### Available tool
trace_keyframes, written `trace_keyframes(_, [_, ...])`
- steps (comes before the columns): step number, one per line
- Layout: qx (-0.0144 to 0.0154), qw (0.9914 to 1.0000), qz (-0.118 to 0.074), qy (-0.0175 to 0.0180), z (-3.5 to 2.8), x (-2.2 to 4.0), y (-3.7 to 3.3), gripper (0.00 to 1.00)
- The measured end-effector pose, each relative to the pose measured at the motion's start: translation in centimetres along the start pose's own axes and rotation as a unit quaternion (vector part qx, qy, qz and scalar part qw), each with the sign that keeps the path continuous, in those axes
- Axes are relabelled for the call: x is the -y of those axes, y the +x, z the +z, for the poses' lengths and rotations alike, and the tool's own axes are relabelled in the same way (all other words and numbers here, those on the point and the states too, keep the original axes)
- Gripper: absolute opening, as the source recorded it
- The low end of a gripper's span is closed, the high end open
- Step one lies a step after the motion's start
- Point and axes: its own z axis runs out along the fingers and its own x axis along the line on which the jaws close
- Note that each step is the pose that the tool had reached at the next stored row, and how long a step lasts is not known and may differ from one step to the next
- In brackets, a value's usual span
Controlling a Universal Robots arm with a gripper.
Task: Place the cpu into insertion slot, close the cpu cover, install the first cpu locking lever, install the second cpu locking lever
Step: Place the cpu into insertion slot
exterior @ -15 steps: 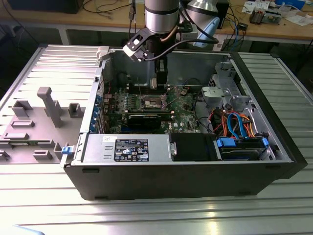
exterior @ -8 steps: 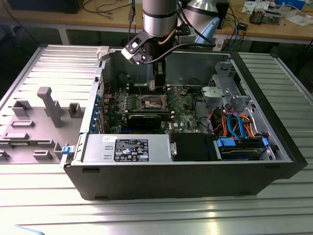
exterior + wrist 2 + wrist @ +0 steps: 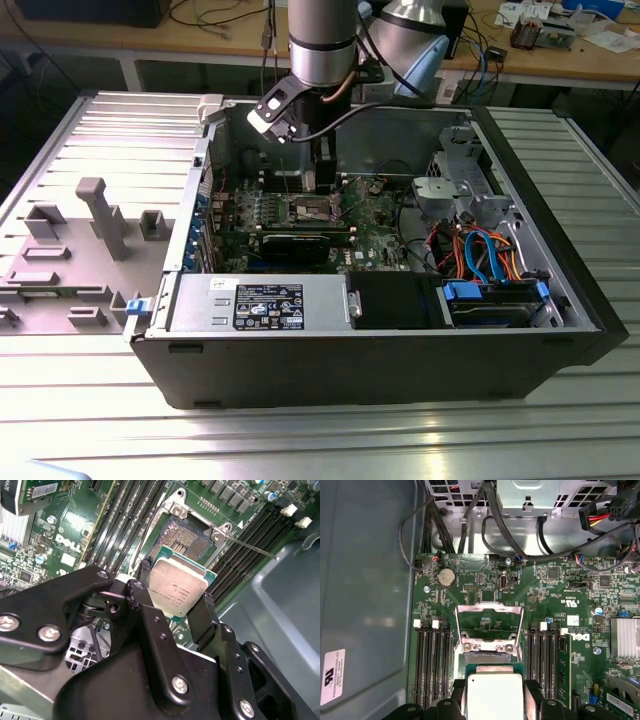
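The gripper [image 3: 175, 587] clamps the cpu [image 3: 179, 582] between its jaws, with the bare insertion slot [image 3: 187, 537] just beyond their tips and the cpu cover [image 3: 490, 609] swung open, so a tilted or offset set-down could bend the socket contacts.

Power supply [image 3: 200, 300] first: a white label [image 3: 268, 305] with a black panel, rows of fine print and small certification marks, none of which I can make out. Over to the first wrist view: a white sticker [image 3: 332, 676] on the grey case wall [image 3: 370, 580], with a round mark and tilted lines of black print. On the green board [image 3: 485, 575] there's white logo lettering [image 3: 579, 637] beside the memory slots [image 3: 547, 665], a small white tag [image 3: 572, 620] near it, and tiny white codes scattered all over. Second wrist view: the cpu [image 3: 179, 587] carries faint engraved lines on its metal top, unreadable. A white barcode label [image 3: 42, 489] sits near the heatsink [image 3: 12, 527].
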Motion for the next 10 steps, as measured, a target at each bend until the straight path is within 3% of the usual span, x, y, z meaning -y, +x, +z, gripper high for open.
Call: trace_keyframes(10, [0.0001,1.00000,0.001,0.0000,0.41,0.03,-0.01,0.55])
